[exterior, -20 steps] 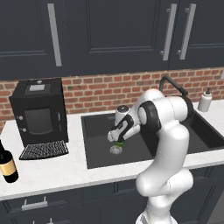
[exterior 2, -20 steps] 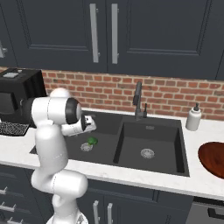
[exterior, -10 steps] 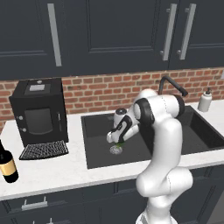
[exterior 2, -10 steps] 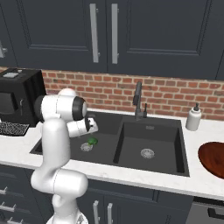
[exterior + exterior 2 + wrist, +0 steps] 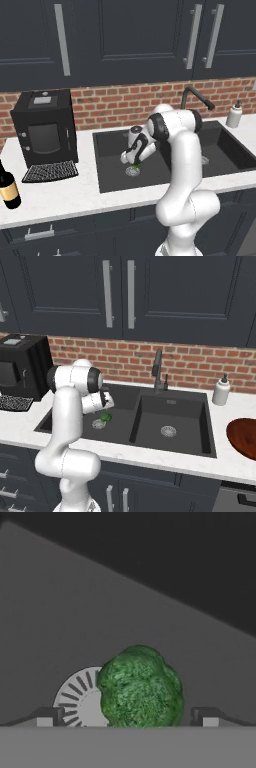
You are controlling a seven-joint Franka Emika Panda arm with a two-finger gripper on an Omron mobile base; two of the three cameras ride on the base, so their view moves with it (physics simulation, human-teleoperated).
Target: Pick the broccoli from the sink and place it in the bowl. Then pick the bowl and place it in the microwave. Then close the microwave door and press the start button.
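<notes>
White glossy arm (image 5: 182,165) w/ dark joint bands, rounded segments.

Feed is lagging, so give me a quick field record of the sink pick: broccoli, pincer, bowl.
broccoli: on the floor of the sink's left basin, beside the round drain
pincer: open, fingertips either side of the broccoli, not closed on it
bowl: on the counter right of the sink, nothing in it
step: broccoli not yet picked
</notes>
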